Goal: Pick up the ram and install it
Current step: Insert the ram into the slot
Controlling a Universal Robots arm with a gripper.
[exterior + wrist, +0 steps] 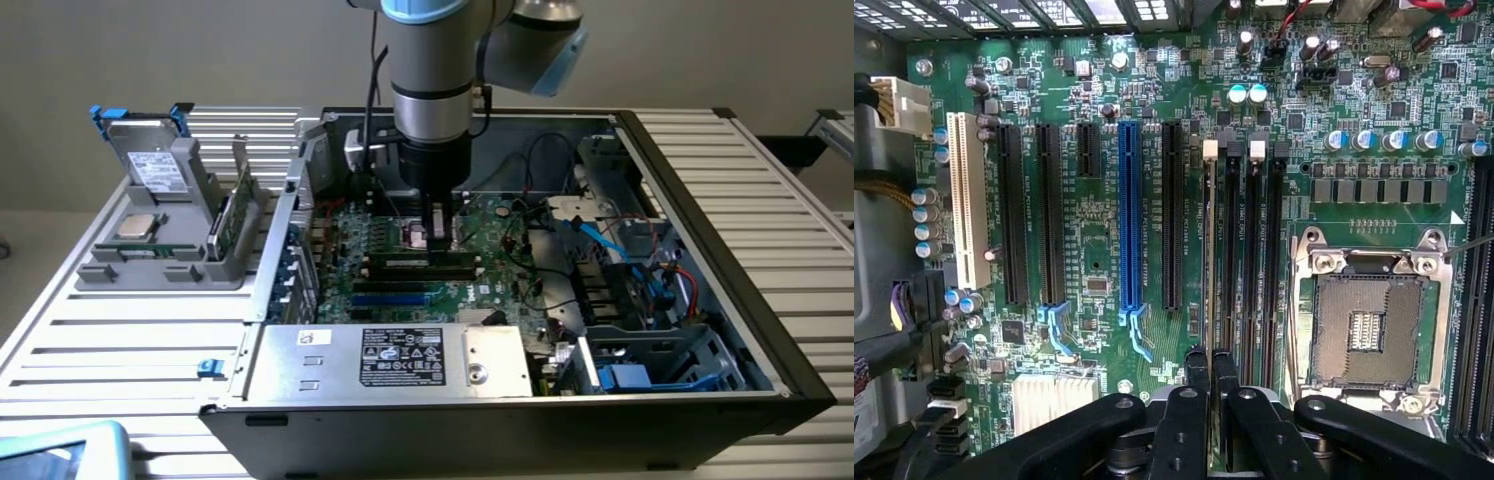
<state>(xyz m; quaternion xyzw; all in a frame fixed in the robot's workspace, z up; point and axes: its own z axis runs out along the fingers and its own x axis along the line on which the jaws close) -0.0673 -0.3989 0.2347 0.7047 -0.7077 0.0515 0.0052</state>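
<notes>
Well off to the exterior view's left of the gripper (435, 243), outside the computer case (400, 435), a grey holder (100, 272) carries a boxy drive (150, 165) and a square processor chip (138, 226). On the holder's side nearest the gripper stands an expansion card, on edge and untouched. The gripper hangs straight down inside the case, low over the motherboard (1094, 250). In the wrist view its fingers (1197, 378) are drawn almost together with the thin edge of the ram between them. They sit directly above the row of black memory slots (1254, 260), with a blue slot (1131, 220) to one side and the open processor socket (1366, 325) to the other. Farther to the exterior view's right of the gripper lie tangled cables (601, 240).
</notes>
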